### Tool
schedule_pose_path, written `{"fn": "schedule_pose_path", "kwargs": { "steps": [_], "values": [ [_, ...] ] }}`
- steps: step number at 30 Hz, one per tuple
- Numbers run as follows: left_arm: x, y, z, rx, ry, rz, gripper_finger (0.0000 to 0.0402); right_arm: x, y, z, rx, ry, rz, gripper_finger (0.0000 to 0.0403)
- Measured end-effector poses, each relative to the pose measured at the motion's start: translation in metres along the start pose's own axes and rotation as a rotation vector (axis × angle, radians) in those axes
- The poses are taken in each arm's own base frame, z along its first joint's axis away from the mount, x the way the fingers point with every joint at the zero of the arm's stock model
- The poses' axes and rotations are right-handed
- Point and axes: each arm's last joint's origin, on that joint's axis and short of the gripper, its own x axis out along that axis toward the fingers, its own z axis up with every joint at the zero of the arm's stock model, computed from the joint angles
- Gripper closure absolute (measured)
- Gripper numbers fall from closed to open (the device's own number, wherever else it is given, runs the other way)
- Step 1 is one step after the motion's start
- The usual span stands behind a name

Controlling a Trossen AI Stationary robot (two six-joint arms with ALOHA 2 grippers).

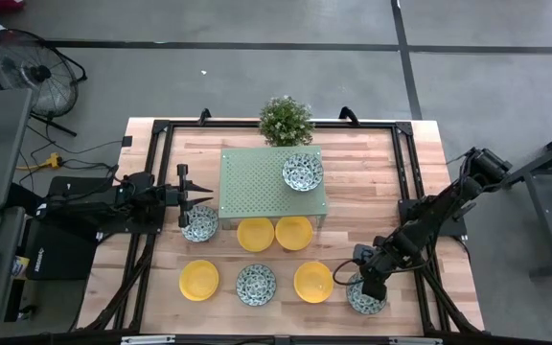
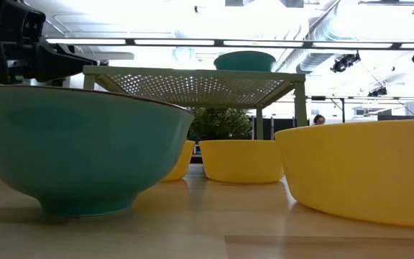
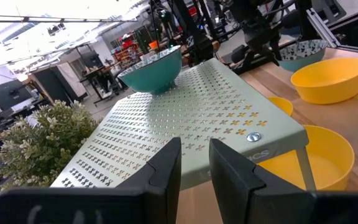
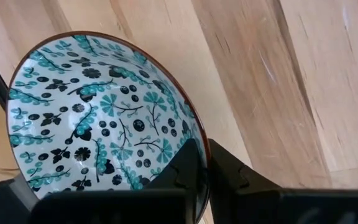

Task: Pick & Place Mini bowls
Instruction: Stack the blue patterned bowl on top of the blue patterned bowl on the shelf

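Four yellow mini bowls stand on the table: two (image 1: 255, 233) (image 1: 293, 232) by the green rack's near edge, two (image 1: 198, 279) (image 1: 312, 281) nearer me. One patterned bowl (image 1: 302, 172) sits on top of the rack (image 1: 257, 182), another (image 1: 256, 284) between the near yellow ones, and a third (image 1: 199, 223) is just below my left gripper (image 1: 207, 198). That gripper is open by a narrow gap (image 3: 194, 149), holds nothing and points at the rack. My right gripper (image 1: 363, 284) is shut on the fourth patterned bowl (image 1: 365, 295) at the near right. My right gripper holds the patterned bowl by its rim (image 4: 205, 163), one finger inside the bowl (image 4: 182, 168) and one outside (image 4: 235, 177). It comes from above, slanting down. The bowl looks tilted; whether its foot is on the table I cannot tell.
A small potted plant (image 1: 287, 120) stands at the rack's far edge. A black frame (image 1: 405, 172) runs round the wooden table. In the low view the near patterned bowl (image 2: 77, 151) and a yellow bowl (image 2: 365, 169) fill the foreground. Bare wood lies right of the rack.
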Motion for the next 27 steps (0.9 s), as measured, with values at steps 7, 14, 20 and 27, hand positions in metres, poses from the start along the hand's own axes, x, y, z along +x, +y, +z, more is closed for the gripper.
{"fn": "schedule_pose_path", "kwargs": {
  "steps": [7, 14, 20, 27],
  "values": [
    [0.0, 0.0, 0.0, 0.0, 0.0, 0.0, 0.0323, 0.0, 0.0, 0.001, 0.019, 0.017, 0.009, 0.0399],
    [0.0, 0.0, 0.0, 0.0, 0.0, 0.0, 0.0323, -0.002, 0.001, 0.003, 0.023, 0.032, 0.015, 0.04],
    [0.0, 0.0, 0.0, 0.0, 0.0, 0.0, 0.0323, -0.009, 0.006, 0.004, 0.014, 0.032, 0.011, 0.0401],
    [0.0, 0.0, 0.0, 0.0, 0.0, 0.0, 0.0323, -0.022, 0.012, 0.006, -0.006, 0.025, -0.036, 0.0402]
  ]
}}
